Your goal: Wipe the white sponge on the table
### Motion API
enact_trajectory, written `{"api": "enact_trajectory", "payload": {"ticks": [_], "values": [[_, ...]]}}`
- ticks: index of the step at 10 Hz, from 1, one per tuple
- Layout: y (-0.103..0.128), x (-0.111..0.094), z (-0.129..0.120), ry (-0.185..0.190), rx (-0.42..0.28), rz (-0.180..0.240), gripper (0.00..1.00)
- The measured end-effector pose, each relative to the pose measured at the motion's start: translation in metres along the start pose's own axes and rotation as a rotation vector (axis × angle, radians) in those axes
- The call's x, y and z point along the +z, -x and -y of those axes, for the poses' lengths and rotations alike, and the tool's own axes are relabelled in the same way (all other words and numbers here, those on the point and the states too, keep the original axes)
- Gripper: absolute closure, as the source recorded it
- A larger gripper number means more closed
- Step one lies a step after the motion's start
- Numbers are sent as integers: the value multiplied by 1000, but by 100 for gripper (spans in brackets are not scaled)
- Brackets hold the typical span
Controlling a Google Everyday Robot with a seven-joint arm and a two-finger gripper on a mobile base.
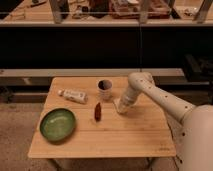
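- Camera view: here is the table (140,137), a square top of pale planks, seen from above and in front.
- The white arm (165,100) comes in from the right edge and bends down toward the middle of the top, a little toward the far edge.
- The gripper (121,106) is down at the table surface, right of the centre line and just right of the cup.
- The white sponge (119,107) shows only as a pale patch under the gripper's tip, against the planks; the gripper is pressed onto it, but whether its fingers are spread or closed around it I cannot tell.
- A cup (104,89) stands upright near the far edge, around the middle, close to the gripper but apart from it.
- A white tube (73,94) lies flat toward the far left corner, left of the cup.
- A small reddish-brown object (98,111) lies near the centre, in front of the cup and left of the gripper, apart from both.
- A green bowl (57,124) sits by the left edge, toward the near left corner, well apart from the gripper.
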State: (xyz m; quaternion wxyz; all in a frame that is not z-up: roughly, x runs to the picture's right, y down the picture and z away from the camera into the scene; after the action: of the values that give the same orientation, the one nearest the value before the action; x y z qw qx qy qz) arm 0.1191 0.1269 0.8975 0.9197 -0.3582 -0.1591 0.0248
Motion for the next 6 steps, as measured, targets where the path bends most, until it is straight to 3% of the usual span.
{"api": "enact_trajectory", "payload": {"ticks": [2, 4, 6], "values": [[-23, -8, -28, 14, 25, 8, 100], [-68, -32, -89, 1, 49, 36, 100], [-90, -42, -120, -13, 75, 44, 100]]}}
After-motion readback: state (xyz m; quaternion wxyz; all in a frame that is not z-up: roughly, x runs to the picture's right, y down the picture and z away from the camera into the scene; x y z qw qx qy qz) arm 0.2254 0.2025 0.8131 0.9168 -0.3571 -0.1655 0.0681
